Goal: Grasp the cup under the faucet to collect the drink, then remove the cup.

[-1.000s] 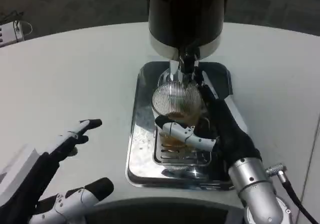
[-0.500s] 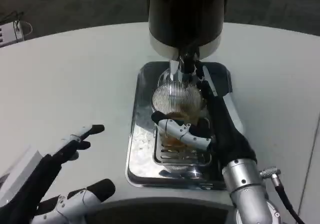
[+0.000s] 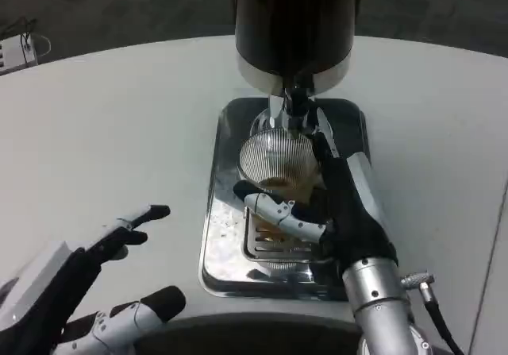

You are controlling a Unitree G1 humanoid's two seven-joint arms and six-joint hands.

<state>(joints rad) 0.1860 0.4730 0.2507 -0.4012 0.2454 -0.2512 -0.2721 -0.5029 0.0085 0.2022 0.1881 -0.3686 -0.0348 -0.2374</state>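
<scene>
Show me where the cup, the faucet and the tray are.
cup (image 3: 274, 158), head view, on its ribbed glass wall.
faucet (image 3: 295, 101), head view, on the dark spout above the cup.
tray (image 3: 213, 244), head view, on its shiny left rim.

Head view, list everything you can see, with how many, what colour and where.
Dispenser: one, black with a silver band, at the table's far side, faucet over the cup.
Cup: one, clear ribbed glass, brownish drink inside, under the faucet.
Drip tray: one, shiny silver, beneath the cup.
Table: one, white.
White device: one, far left edge.
Right hand: black and white, fingers around the cup.
Left hand: near left, fingers spread, holding nothing.
</scene>
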